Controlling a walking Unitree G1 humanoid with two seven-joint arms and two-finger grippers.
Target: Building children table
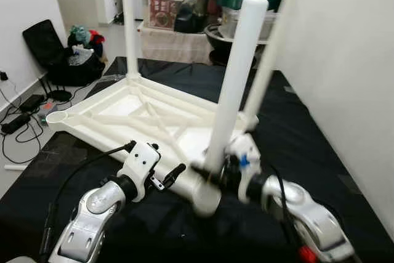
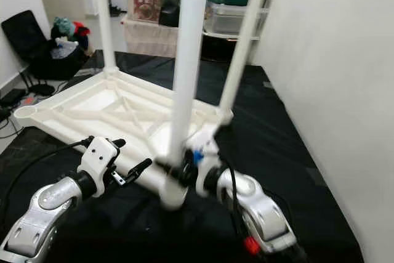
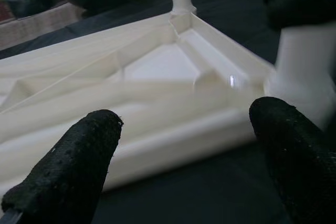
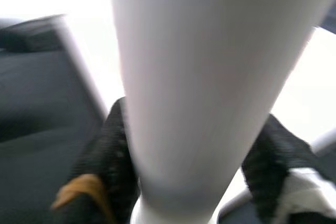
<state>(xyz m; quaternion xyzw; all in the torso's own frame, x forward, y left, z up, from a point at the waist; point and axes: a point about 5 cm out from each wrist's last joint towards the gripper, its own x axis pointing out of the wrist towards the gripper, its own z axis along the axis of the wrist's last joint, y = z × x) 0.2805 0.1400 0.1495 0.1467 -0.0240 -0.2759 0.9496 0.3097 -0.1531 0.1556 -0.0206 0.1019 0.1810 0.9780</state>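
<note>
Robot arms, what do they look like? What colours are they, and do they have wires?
Both arms are shiny silver with rounded joints. The left gripper has a white block at its wrist dotted with small dark holes, and a black cable loops along that arm. The right gripper has a small blue bit near its wrist, black cables, and a red mark lower down. The fingers are black, rounded and rough-looking.

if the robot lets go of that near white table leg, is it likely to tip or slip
Probably stays up: the near leg stands upright in a corner socket of the overturned tabletop. It looks stiff, smooth plastic, so perhaps slippery between the right gripper fingers. Whether it is fully seated cannot be told.
</note>
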